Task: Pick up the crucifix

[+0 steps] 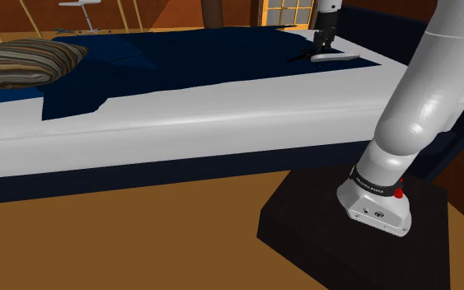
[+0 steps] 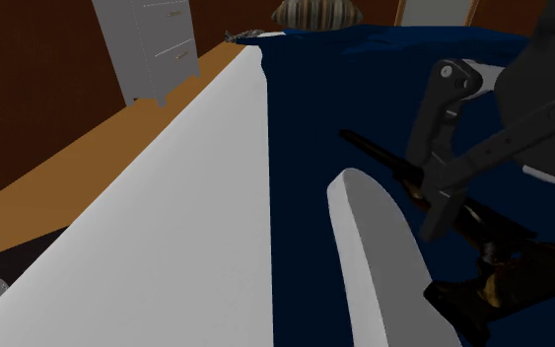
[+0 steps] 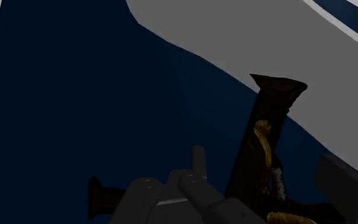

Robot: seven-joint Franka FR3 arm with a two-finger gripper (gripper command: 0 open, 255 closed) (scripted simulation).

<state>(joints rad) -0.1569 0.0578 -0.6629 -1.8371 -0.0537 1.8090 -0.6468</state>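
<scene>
At the far corner of the bed (image 1: pixel 222 123), the gripper (image 1: pixel 324 48) straddles the crucifix (image 3: pixel 263 127) with fingers (image 3: pixel 343 184) apart, nothing held; closure and lift are outstanding.

A white bed (image 1: pixel 180 123) carries a rumpled navy blanket (image 1: pixel 205 49), a brown-striped pillow (image 1: pixel 24 62) at one end, and a dark crucifix with gilt figure (image 3: pixel 263 149) beside a pale oblong slab (image 2: pixel 374 246).

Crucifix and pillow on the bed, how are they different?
The crucifix is dark with a golden figure; the pillow is striped brown and grey. The crucifix is thin and long; the pillow is plump. The crucifix lies at one end of the bed, the pillow at the other. Both rest on the bed.
</scene>
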